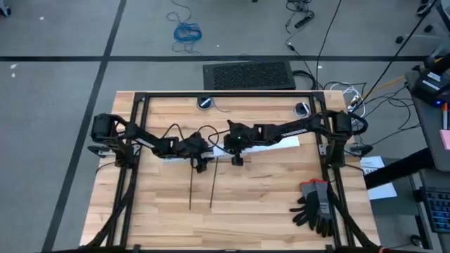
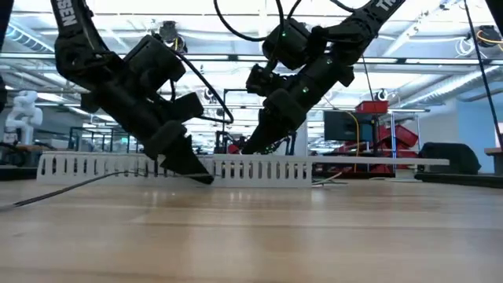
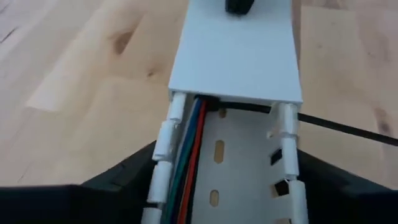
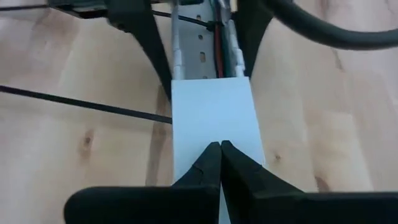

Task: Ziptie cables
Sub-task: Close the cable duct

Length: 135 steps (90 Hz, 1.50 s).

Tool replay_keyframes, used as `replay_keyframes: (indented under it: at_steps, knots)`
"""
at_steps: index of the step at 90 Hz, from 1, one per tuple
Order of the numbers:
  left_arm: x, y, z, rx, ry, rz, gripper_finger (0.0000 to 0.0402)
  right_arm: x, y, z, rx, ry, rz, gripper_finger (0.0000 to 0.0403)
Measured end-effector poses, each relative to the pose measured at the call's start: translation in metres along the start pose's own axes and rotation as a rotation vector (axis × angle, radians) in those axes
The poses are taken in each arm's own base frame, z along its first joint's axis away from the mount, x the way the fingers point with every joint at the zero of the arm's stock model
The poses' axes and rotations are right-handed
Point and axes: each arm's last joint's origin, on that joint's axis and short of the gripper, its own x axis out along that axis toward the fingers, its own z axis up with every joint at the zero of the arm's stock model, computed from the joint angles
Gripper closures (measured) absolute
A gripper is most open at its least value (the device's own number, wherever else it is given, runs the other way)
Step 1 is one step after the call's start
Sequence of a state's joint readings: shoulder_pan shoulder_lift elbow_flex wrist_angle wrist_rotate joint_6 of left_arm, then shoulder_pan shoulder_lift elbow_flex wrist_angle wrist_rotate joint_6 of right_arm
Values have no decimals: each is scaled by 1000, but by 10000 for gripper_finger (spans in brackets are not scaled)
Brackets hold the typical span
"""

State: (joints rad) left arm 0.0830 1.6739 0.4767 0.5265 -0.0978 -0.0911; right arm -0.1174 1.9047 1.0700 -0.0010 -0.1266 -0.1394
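two zipties lying near on the table; farther, left gripper open astride the slotted strip holding the cables; right gripper closed, pressing the strip's white cover.

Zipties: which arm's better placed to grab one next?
Left, probably. The left pincer sits open astride the slotted duct, right by the far ends of the zipties. The right pincer is shut, its tip on the white cover, slightly farther off.

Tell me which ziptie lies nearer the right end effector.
The ziptie on the right arm's side, closest to the right end effector; the other lies farther left.
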Motion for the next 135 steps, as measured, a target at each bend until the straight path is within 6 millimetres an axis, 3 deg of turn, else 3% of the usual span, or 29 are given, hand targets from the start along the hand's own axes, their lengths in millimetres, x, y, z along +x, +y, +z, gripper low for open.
replay_keyframes:
  at_steps: [51,59,76,86,115,135]
  knots:
    - [0,1,1,-10,-13,12,157,-3,-1,12,-18,-121,0,403]
    - [0,2,1,-18,-17,34,157,-16,1,16,-18,-125,1,403]
    - [0,1,1,-11,-15,16,157,-69,-2,33,-12,-147,-23,403]
    - [0,1,2,-7,-15,8,157,-79,-11,29,2,-111,-45,403]
    - [1,0,5,-2,-12,-16,157,-35,-20,1,89,63,-50,403]
    - [7,-1,10,24,-8,-18,157,-4,-20,5,90,-7,19,403]
